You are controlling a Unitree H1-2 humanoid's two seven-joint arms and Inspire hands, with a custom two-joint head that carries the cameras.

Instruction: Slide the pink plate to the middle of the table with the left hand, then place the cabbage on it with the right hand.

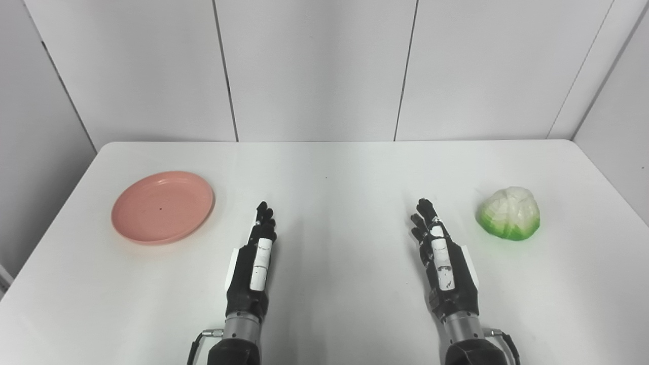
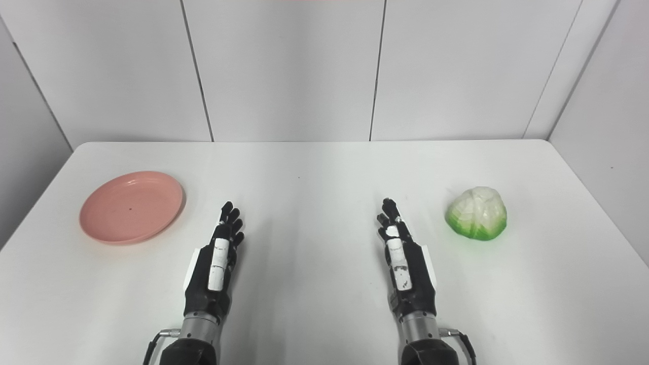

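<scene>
Plate (image 1: 162,207) lies left of the left hand (image 1: 255,263), the nearer one; both hands rest empty, fingers seemingly straight; right hand (image 1: 443,263) waits beside cabbage (image 1: 510,213).

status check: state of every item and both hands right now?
pink plate: upright, empty, at table's left, untouched
cabbage: on table at right, not held
left robot hand: open, holding nothing, right of plate
right robot hand: open, holding nothing, left of cabbage
table: white, middle bare
</scene>
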